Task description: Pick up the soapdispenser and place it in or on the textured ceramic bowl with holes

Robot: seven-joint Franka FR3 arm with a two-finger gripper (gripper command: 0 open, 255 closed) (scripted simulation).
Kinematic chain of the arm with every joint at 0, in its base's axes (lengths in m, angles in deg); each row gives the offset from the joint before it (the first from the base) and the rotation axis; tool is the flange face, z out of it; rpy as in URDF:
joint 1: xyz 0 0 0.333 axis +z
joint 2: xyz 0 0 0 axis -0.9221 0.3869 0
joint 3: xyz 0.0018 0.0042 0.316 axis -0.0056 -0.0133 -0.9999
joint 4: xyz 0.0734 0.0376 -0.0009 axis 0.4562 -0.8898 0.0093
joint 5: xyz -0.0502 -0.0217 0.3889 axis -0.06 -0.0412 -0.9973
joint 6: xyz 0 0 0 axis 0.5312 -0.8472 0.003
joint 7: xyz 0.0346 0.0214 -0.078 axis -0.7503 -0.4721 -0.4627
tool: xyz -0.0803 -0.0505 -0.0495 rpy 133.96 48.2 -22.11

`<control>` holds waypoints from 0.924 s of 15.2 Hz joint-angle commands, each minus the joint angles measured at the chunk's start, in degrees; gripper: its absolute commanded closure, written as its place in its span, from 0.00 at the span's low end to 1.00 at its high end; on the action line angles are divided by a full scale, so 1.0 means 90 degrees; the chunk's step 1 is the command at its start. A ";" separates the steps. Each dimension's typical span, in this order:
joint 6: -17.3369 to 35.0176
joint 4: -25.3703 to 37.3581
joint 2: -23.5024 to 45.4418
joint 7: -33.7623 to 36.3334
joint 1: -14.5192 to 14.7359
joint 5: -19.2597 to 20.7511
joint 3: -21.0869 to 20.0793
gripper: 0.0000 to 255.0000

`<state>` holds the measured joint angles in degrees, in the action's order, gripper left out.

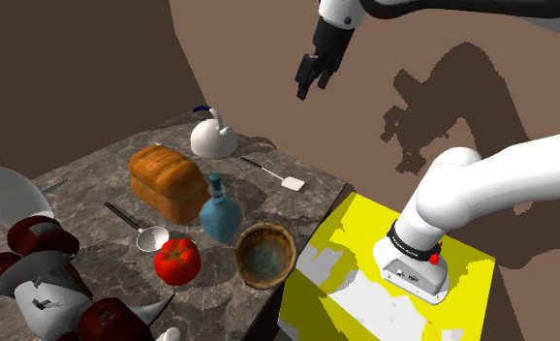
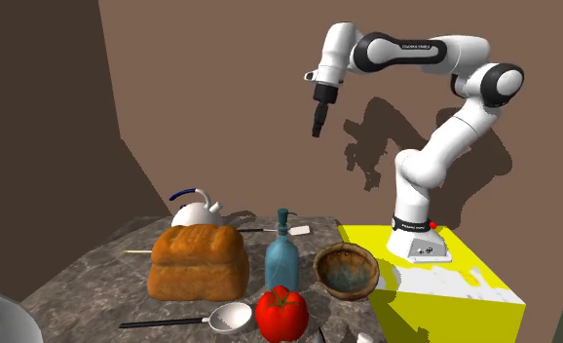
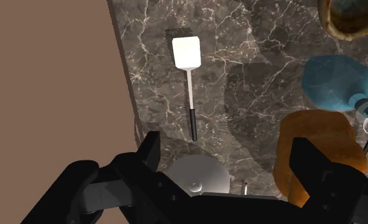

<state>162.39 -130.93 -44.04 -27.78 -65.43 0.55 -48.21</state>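
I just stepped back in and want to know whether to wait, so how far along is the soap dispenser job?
Nothing looks done yet. The blue soap dispenser stands upright on the marble table beside the bowl, not in it. In hand: the gripper hangs open high above the table, holding nothing. Left: come down, grasp the dispenser, lift it and set it in the bowl.

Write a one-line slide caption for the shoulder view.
Open black tool hangs high; blue bottle-shaped soap dispenser stands beside brown round bowl.
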 commanded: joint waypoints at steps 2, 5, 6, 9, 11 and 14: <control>0.0410 -0.0228 0.0150 0.0453 0.0097 -0.0145 -0.0440 0.00; 0.0779 -0.0292 0.0428 0.0905 0.0167 -0.0251 -0.0889 0.00; 0.0902 -0.0296 0.0539 0.1059 0.0183 -0.0277 -0.1042 0.00; 0.1270 -0.0259 0.0922 0.1532 0.0207 -0.0314 -0.1510 0.00; 0.1510 -0.0191 0.1218 0.1861 0.0195 -0.0299 -0.1832 0.00; 0.1855 -0.0028 0.1724 0.2391 0.0134 -0.0191 -0.2332 0.00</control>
<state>177.54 -131.38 -30.24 -7.92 -63.98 -1.54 -67.65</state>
